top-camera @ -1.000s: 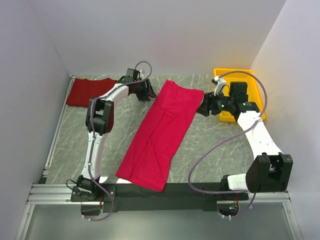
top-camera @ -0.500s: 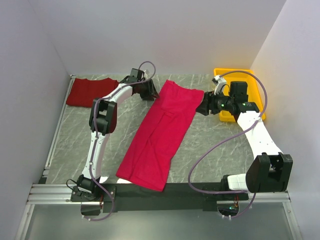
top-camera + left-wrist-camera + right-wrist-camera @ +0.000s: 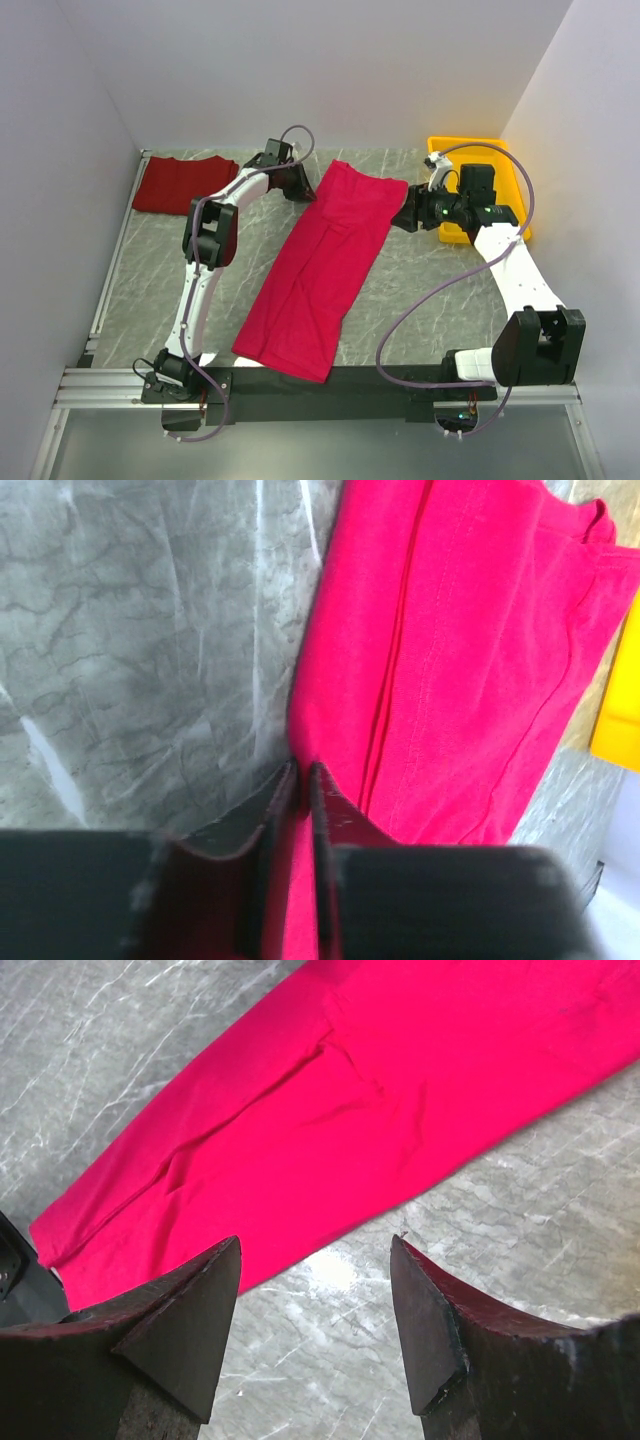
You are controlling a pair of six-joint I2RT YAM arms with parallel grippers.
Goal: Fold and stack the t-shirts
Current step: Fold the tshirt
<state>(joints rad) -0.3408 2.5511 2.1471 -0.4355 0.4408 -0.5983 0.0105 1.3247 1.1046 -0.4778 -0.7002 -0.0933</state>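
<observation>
The crimson-pink t-shirt (image 3: 325,265) lies folded into a long strip, running from the table's front centre to the back centre. It also shows in the left wrist view (image 3: 470,650) and the right wrist view (image 3: 380,1090). My left gripper (image 3: 300,186) is at the strip's far left edge, shut on the shirt's edge (image 3: 300,770). My right gripper (image 3: 408,218) is open and empty, just right of the strip's far right corner, over bare table (image 3: 315,1265). The darker brick-red t-shirt (image 3: 180,184) lies folded at the back left.
A yellow plastic tray (image 3: 480,160) stands at the back right behind my right arm. White walls close in the marble table (image 3: 420,290) at the back and sides. A black rail runs along the front edge.
My left gripper has moved right, from the bare table to the crimson-pink shirt's far left edge. The right arm and the shirts have not moved.
</observation>
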